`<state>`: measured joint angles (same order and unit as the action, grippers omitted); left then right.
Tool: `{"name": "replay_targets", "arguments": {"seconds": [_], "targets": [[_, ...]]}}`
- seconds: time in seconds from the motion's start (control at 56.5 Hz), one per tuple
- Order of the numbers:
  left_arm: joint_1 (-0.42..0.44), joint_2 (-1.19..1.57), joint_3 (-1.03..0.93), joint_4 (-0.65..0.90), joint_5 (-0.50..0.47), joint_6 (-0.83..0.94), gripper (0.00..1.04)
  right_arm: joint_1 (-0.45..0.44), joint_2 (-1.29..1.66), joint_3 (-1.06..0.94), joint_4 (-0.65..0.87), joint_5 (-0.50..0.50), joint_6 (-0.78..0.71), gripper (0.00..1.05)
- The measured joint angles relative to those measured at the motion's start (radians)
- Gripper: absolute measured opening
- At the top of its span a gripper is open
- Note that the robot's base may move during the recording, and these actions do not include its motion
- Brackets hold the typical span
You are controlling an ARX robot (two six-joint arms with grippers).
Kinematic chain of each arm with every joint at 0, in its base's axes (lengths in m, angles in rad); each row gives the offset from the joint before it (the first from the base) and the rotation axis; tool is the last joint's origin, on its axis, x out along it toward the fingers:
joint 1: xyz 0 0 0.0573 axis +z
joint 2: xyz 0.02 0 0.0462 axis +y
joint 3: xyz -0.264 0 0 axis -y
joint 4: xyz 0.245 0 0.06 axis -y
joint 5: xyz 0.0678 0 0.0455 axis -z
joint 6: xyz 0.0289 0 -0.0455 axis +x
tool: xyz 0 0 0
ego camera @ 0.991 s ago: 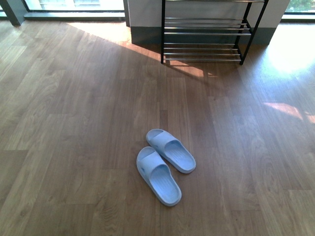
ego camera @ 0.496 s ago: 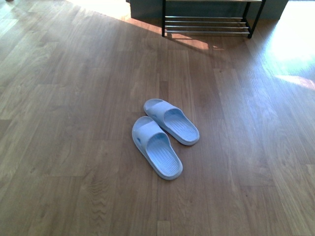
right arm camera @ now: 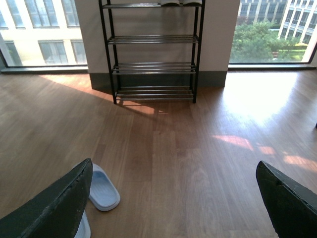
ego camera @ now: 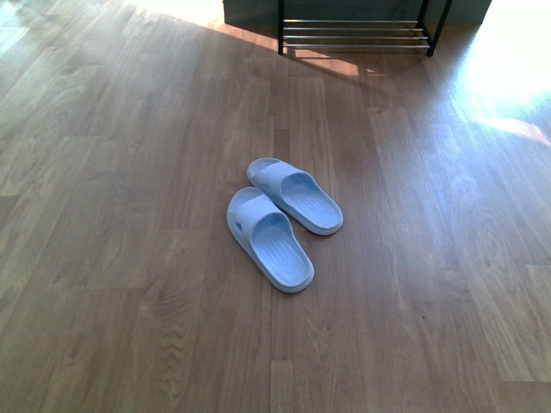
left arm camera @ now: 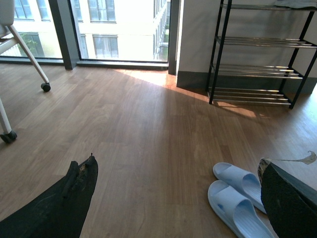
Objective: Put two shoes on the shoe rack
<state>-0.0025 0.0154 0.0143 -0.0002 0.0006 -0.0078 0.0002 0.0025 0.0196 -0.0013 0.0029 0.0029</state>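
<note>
Left end effector (left arm camera: 177,163), right end effector (right arm camera: 173,166): wide open, empty. Slides (ego camera: 269,241) on floor (ego camera: 129,258) just ahead, shoe rack (right arm camera: 153,67) well beyond; I judge neither placed.

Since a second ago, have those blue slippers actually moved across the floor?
No. The slippers keep the same gap to the shoe rack; both slid up the picture together, so the view itself shifted.

Two slides lie side by side on the floor (ego camera: 129,224), touching along their inner edges, about midway across it. The left slide (ego camera: 269,238) sits a little nearer the robot than the right slide (ego camera: 295,196). The shoe rack (ego camera: 353,34) stands well behind them, slightly to the right, at the floor's far edge against the wall (right arm camera: 148,20). A pair of shoes (right arm camera: 181,2) rests on its top tier.
</note>
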Motion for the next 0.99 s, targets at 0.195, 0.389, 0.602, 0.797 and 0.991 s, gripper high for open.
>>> {"name": "replay_targets", "arguments": {"seconds": [0.195, 0.389, 0.602, 0.797, 0.991], "targets": [[0.000, 0.000, 0.000, 0.000, -0.004, 0.000, 0.95, 0.000, 0.000, 0.000, 0.000, -0.004, 0.000, 0.96], [0.000, 0.000, 0.000, 0.000, -0.003, 0.000, 0.95, 0.000, 0.000, 0.000, 0.000, -0.003, 0.000, 0.96], [0.000, 0.000, 0.000, 0.000, -0.003, 0.000, 0.95, 0.000, 0.000, 0.000, 0.000, -0.003, 0.000, 0.96], [0.000, 0.000, 0.000, 0.000, -0.003, 0.000, 0.95, 0.000, 0.000, 0.000, 0.000, -0.003, 0.000, 0.96], [0.000, 0.000, 0.000, 0.000, -0.003, 0.000, 0.95, 0.000, 0.000, 0.000, 0.000, -0.003, 0.000, 0.96]]}}
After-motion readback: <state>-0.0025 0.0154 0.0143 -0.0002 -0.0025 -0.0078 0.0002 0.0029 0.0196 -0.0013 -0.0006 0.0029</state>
